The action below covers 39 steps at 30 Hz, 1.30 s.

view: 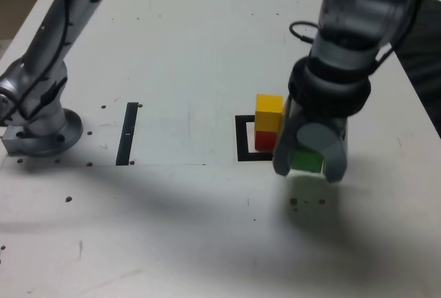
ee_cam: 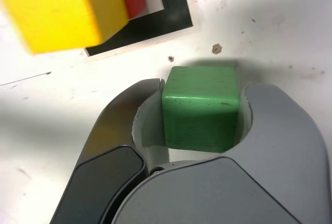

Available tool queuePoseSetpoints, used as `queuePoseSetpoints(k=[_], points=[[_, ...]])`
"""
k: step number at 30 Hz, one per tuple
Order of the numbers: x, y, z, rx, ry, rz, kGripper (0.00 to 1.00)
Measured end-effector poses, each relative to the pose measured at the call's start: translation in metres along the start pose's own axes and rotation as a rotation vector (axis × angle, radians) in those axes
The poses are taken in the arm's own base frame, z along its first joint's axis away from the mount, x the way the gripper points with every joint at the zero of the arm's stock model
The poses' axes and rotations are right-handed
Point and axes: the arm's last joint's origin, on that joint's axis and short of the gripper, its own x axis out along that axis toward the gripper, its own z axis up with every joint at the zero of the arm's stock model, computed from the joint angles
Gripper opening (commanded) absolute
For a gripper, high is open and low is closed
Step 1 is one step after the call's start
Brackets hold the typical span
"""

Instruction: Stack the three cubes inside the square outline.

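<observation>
My one gripper (view: 310,156) is clamped on the green cube (ee_cam: 199,107), a finger against each of two opposite sides, prob. so it stays level for stacking. Two other cubes make one stack: the yellow cube (view: 269,112) on top of the red cube (view: 264,140), both within the one black square outline (view: 242,139), likely b/c that's where the tower must stand. The outline lies flat on the white tabletop (view: 207,229), toward its right edge in the exterior view. That's 3 cubes total, 1 held, 2 stacked. One black strip (view: 127,134) lies nearer the tabletop's left edge, approx. parallel to it. Green goes on yellow next, I'd judge.
</observation>
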Motion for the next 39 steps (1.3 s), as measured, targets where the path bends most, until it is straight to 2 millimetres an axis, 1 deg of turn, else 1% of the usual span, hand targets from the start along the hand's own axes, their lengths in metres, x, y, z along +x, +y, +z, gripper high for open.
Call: queuePoseSetpoints(k=[6,11,16,21,28,34,39], points=[[-0.023,-0.002,-0.013,0.005,-0.039,0.018,0.26],[-0.043,0.001,-0.03,-0.004,-0.051,0.051,0.26],[-0.053,0.004,-0.044,-0.012,-0.053,0.077,0.26],[-0.054,0.013,-0.054,-0.033,-0.036,0.081,0.27],[-0.053,0.031,-0.072,-0.077,-0.001,0.076,0.27],[-0.044,0.042,-0.075,-0.091,0.024,0.058,0.28],[-0.043,0.048,-0.075,-0.091,0.024,0.052,0.28]])
